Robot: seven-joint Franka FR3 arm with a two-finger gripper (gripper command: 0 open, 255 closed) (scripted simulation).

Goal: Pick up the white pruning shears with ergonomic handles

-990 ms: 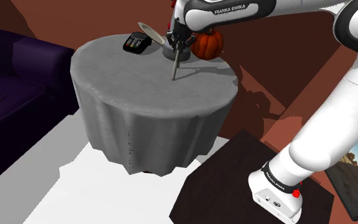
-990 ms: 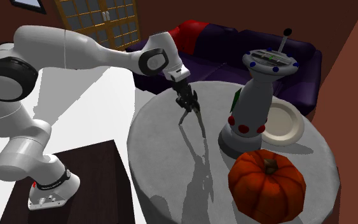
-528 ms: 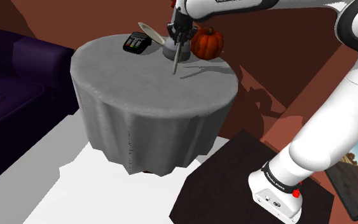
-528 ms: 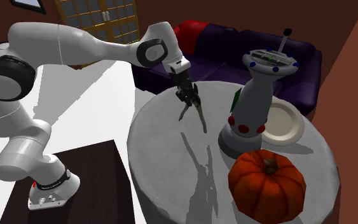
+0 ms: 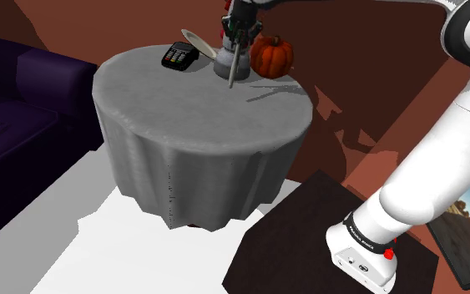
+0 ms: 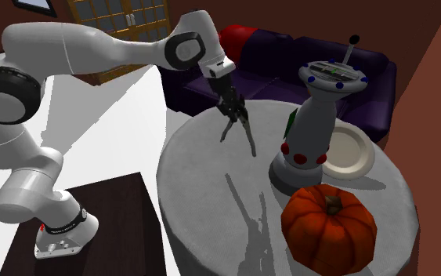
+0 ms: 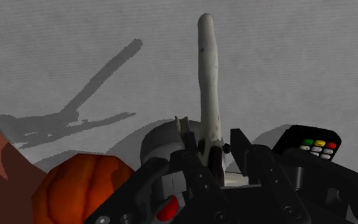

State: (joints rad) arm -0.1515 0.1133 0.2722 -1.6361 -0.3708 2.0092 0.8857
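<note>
One gripper [image 6: 229,108]: clamped shut around upper end of shears [image 6: 240,135].
Shears: hanging long end down, clear above counter [image 6: 203,204].
Lift: straight up, slowly, squeeze firm, no swing toward pumpkin [image 6: 328,223].

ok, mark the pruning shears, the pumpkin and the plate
pruning shears [image 7: 208,76], wrist view, on the long pale handle.
pumpkin [image 6: 320,235], second exterior view, on its orange rind.
plate [image 6: 353,154], second exterior view, on its bare middle.
</note>
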